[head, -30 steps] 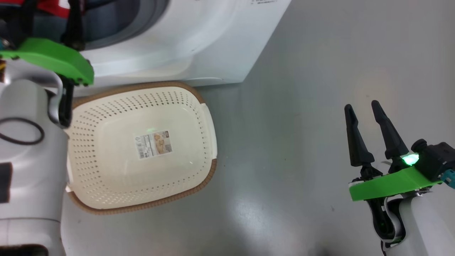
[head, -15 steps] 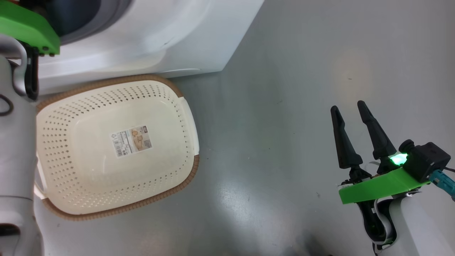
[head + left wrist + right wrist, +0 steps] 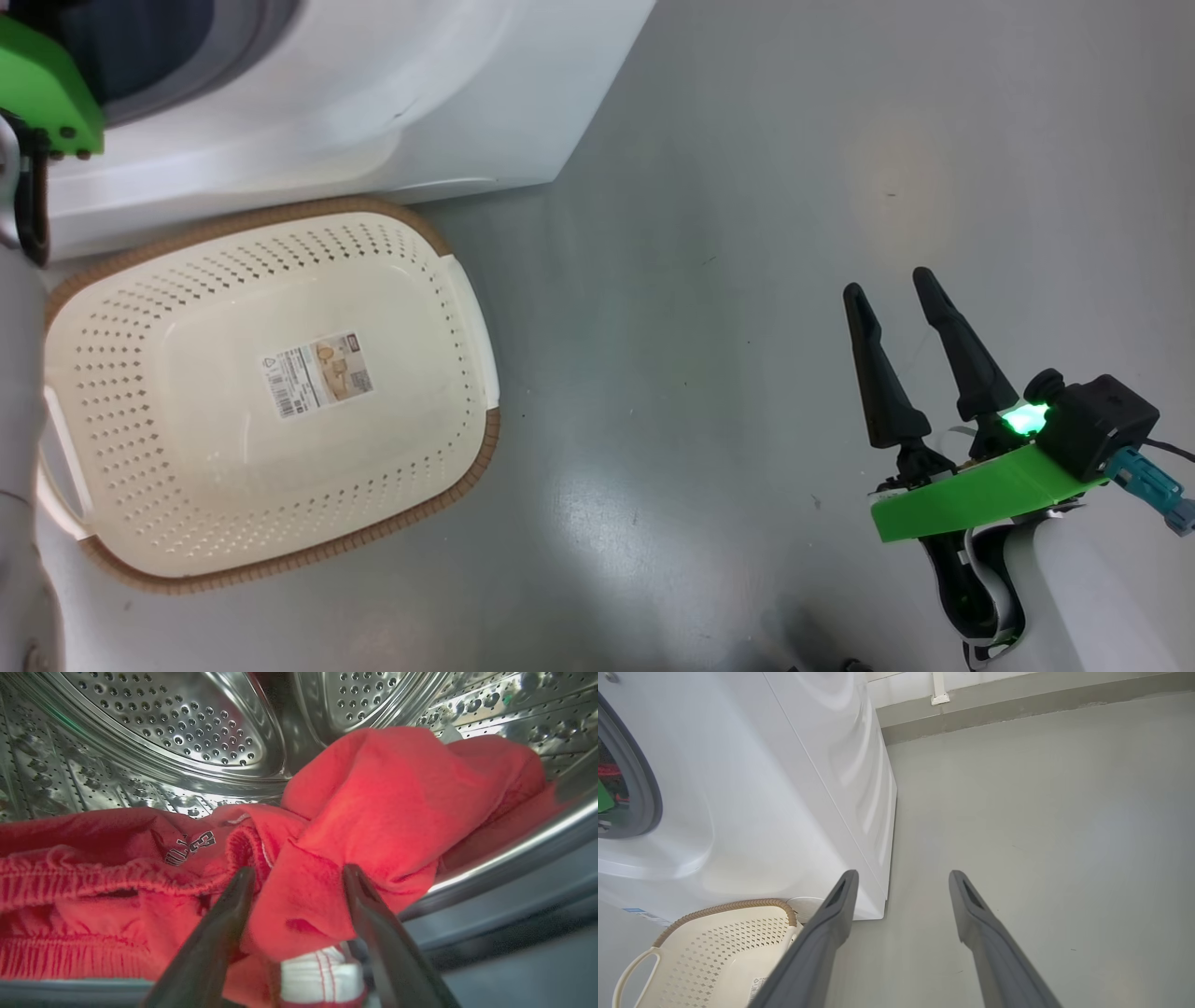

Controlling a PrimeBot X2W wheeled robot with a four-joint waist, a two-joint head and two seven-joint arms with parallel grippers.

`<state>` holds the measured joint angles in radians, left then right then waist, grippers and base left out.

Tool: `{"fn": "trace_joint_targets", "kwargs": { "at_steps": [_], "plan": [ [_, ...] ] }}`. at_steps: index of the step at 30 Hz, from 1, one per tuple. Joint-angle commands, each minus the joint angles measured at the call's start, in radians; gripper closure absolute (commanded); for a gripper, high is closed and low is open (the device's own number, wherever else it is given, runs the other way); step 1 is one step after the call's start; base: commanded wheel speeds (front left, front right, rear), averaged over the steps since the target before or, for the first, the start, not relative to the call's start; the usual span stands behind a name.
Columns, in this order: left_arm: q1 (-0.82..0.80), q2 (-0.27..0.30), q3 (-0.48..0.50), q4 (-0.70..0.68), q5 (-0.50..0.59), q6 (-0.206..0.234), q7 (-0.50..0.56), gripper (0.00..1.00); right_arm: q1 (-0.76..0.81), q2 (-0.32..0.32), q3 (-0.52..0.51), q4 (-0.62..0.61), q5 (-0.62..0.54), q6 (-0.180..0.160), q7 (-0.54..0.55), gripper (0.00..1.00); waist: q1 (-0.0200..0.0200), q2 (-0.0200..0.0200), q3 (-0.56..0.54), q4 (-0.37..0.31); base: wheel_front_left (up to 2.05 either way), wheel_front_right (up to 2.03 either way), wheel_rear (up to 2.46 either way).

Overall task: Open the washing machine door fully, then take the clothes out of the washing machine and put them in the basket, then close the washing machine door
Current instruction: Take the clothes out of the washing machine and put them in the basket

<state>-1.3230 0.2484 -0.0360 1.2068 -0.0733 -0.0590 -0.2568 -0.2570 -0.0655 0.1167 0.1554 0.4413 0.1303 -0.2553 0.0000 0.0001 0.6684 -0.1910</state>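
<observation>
left gripper wide around a fold of the clothes, perhaps touching

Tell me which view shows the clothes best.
The left wrist view: the clothes lie crumpled in the drum, a red fold between the open left gripper's fingers. The right wrist view gives a red sliver of them in the machine's opening. The head view looks at the basket.
</observation>
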Motion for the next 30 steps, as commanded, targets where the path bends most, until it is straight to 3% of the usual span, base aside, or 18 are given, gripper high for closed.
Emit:
{"fn": "trace_joint_targets", "kwargs": {
  "at_steps": [1, 15, 16, 17, 19, 21, 22, 30],
  "plan": [
    [-0.014, 0.057, 0.001, 0.005, 0.009, 0.01, -0.005, 0.0, -0.002, -0.002, 0.026, -0.022, 0.018, 0.0, -0.006, 0.0, 0.0, -0.0001, -0.001, -0.002, 0.0, 0.0, 0.0],
    [-0.028, 0.055, -0.039, 0.076, 0.004, -0.016, 0.058, 0.0, -0.013, 0.002, 0.03, -0.031, 0.023, 0.0, -0.006, 0.0, 0.0, -0.0001, 0.005, -0.003, 0.0, 0.0, 0.0],
    [-0.029, 0.053, -0.041, 0.077, 0.002, -0.019, 0.06, 0.15, -0.014, 0.002, 0.029, -0.032, 0.023, 0.0, -0.006, 0.0, 0.0, -0.0001, 0.007, -0.002, 0.0, 0.0, 0.0],
    [-0.03, 0.052, -0.044, 0.078, 0.001, -0.023, 0.061, 0.47, -0.016, 0.002, 0.029, -0.033, 0.023, 0.0, -0.006, 0.0, 0.0, -0.0001, 0.008, -0.002, 0.0, 0.0, 0.0],
    [-0.03, 0.052, -0.049, 0.079, 0.0, -0.028, 0.061, 0.64, -0.018, 0.003, 0.028, -0.033, 0.023, 0.0, -0.006, 0.0, 0.0, -0.0001, 0.008, -0.002, 0.0, 0.0, 0.0],
    [-0.03, 0.051, -0.053, 0.08, -0.002, -0.03, 0.061, 0.93, -0.019, 0.003, 0.027, -0.033, 0.023, 0.0, -0.006, 0.0, 0.0, -0.0001, 0.008, -0.002, 0.0, 0.0, 0.0],
    [-0.03, 0.051, -0.055, 0.08, -0.004, -0.032, 0.06, 1.0, -0.02, 0.003, 0.025, -0.034, 0.023, 0.0, -0.006, 0.0, 0.0, -0.0001, 0.008, -0.002, 0.0, 0.0, 0.0],
    [-0.026, 0.038, -0.06, 0.082, -0.028, -0.046, 0.029, 1.0, -0.022, 0.003, 0.014, -0.036, 0.022, 0.0, -0.006, 0.0, 0.0, -0.0001, 0.001, 0.007, 0.0, 0.0, 0.0]
  ]
}}
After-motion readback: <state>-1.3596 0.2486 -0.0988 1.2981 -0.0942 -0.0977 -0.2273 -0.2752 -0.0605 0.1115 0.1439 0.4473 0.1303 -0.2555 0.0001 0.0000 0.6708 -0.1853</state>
